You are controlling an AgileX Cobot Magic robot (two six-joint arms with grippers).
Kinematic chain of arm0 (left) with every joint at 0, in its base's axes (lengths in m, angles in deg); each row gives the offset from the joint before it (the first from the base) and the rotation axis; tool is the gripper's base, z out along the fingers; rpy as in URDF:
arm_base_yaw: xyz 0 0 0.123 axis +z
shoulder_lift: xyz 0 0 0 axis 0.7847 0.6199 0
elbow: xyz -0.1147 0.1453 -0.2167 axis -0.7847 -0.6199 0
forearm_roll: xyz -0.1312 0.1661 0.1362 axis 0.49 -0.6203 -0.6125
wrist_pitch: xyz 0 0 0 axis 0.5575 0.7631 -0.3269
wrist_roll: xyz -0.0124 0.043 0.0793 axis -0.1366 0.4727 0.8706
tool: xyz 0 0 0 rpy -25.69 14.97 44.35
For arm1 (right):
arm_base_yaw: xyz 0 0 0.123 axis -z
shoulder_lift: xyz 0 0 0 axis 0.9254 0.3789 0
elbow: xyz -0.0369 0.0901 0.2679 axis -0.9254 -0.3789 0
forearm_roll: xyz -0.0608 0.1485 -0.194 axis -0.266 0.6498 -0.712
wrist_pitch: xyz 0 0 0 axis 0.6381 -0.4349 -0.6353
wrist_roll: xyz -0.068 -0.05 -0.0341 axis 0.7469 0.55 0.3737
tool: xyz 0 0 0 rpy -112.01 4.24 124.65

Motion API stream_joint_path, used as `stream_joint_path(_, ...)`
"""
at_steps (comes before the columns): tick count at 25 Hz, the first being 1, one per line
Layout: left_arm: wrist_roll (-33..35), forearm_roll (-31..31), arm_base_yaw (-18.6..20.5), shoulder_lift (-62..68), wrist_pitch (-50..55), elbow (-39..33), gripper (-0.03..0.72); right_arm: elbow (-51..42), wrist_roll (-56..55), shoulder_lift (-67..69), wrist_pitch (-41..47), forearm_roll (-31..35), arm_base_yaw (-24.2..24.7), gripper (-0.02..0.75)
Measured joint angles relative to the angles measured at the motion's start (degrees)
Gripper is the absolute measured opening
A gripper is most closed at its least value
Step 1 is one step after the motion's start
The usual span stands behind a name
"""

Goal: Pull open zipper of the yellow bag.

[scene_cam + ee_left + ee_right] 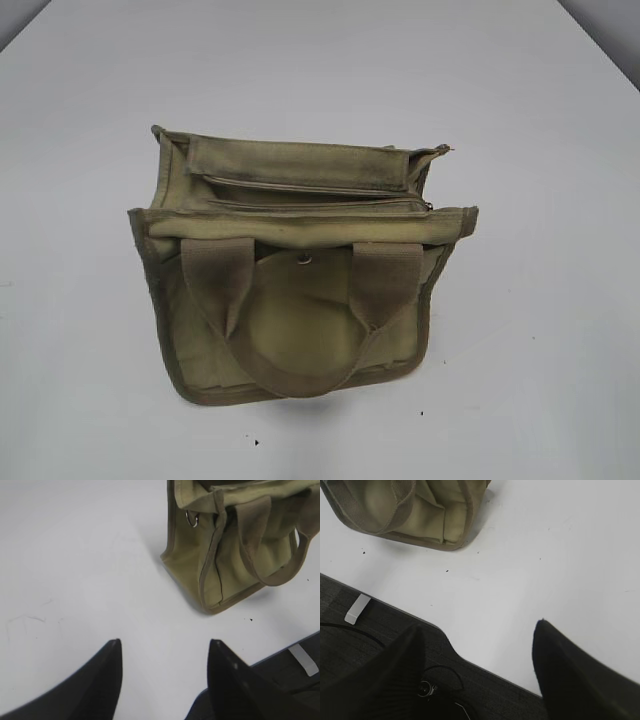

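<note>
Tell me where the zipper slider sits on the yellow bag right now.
In the exterior view, the slider sits at the right end of the zipper, along the top of the yellow bag, just behind the handles.

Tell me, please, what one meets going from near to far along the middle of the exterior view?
Bare white table → loop handle of the yellow bag → small metal snap → zipper running across the bag's top → bare table again.

I see white table [90, 300] with few dark specks; dark carpeted floor [350, 645] past its edge, black cable [350, 629] lying there, pale tape strip [358, 608] nearby
</note>
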Motion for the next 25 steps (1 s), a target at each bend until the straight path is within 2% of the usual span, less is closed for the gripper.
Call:
stream_joint_path(16,0.0,-0.1,0.3,0.0,-0.1,0.0,0.424,0.0,0.0,-0.1,-0.2,0.1,0.1,0.521)
stream_joint_path(18,0.0,-0.1,2.0,0.0,-0.1,0.0,0.424,0.0,0.0,-0.8,-0.2,0.1,1.9,0.521)
stream_joint_path(25,0.0,-0.1,13.5,-0.1,-0.1,0.0,0.424,0.0,0.0,-8.5,-0.3,0.1,13.6,0.521)
